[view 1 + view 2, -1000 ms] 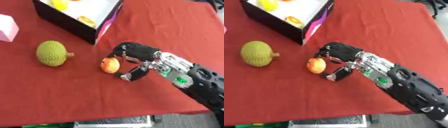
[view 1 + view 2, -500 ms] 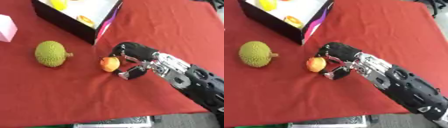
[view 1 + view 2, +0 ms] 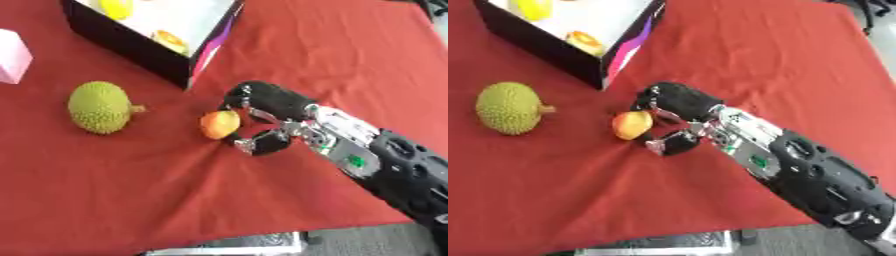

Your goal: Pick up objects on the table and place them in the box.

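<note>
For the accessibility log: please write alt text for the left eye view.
The robot's right hand curls its fingers around a small orange fruit on the red tablecloth. A spiky green fruit lies to its left, and the open box behind holds yellow items.

The robot's right hand (image 3: 267, 120) edged toward nine o'clock and closed its curled fingers and thumb onto the small round orange-and-yellow fruit (image 3: 219, 124), now touching it on both sides.
</note>
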